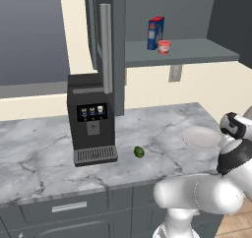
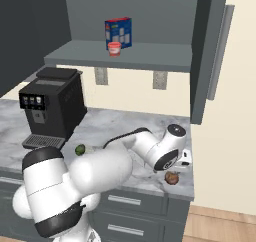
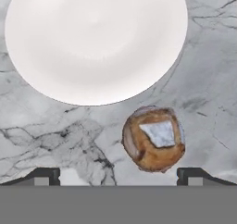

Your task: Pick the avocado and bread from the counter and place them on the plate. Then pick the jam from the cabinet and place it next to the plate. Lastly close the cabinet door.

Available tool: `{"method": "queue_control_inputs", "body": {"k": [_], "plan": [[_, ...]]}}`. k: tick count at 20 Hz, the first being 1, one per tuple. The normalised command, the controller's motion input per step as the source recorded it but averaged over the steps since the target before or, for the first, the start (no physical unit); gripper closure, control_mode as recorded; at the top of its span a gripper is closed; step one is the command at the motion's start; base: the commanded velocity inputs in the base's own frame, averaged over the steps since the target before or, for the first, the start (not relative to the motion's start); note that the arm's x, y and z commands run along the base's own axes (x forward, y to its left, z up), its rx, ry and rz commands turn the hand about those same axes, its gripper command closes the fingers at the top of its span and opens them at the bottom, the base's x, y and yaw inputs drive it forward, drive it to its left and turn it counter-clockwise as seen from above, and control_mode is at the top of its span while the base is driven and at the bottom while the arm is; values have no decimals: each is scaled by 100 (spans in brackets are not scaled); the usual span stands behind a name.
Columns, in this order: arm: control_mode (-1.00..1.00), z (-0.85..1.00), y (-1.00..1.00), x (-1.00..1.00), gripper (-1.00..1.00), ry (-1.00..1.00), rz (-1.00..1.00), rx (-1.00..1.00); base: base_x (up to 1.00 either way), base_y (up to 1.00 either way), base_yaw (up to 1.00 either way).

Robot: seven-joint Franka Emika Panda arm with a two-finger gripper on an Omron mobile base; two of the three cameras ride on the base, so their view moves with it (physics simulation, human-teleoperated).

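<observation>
Bread lies on the counter, just beside the plate but not on it. In the hand view the gripper looks straight down at the bread, with its 2 dark tips spread wide apart and nothing between them. The bread sits closer to one tip than the other. From the right base view the bread is near the counter's front corner, just below the white hand.

The avocado lies on the counter too, well apart from the plate and near the black coffee machine. In the right base view the avocado peeks out beside the arm.

The cabinet stands open, and its door with the long silver handle sticks out. Inside, on the shelf, the red jam sits just beside a blue and red box
</observation>
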Motion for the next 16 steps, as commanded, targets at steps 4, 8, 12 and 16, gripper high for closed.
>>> {"method": "queue_control_inputs", "body": {"k": [4, 8, 12, 16], "plan": [[-100, -23, -11, 17, -100, 0, 0, 0, 0, 0, 0], [-100, -16, -26, 8, -100, 0, 0, 0, 0, 0, 0], [-100, -13, -20, 9, -100, 0, 0, 0, 0, 0, 0], [-100, -18, -4, 12, -100, 1, 0, -2, 0, 0, 0]]}}
